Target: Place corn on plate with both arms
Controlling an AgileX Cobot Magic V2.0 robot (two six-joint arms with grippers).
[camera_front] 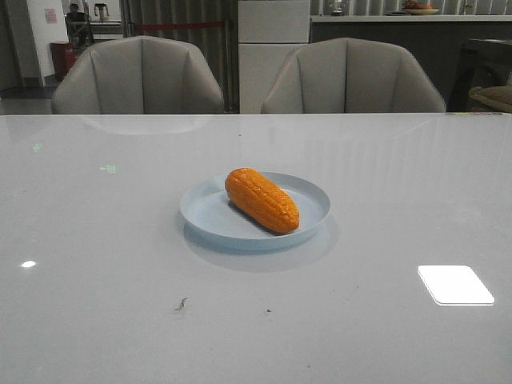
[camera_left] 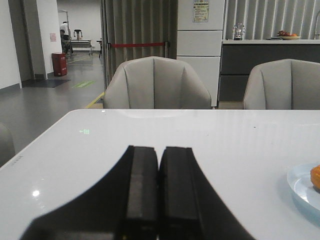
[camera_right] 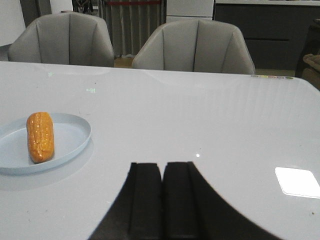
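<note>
In the left wrist view the left hand [camera_left: 159, 192] fills the lower centre of the frame, its two fingers pressed together and holding nothing; in the right wrist view the right hand [camera_right: 161, 200] sits in the same way at the lower centre, also closed and empty. Both hands are well apart from the plate [camera_front: 208, 216], which rests on the white surface [camera_front: 96, 304] at the centre of the front view. The corn [camera_front: 262, 199] lies inside the plate, its long axis running from the upper left to the lower right of that frame. It appears at the far right edge of the left wrist view and at the left in the right wrist view, so it lies between the two hands. I judge the placing is already done, and the right hand seems nearer.
</note>
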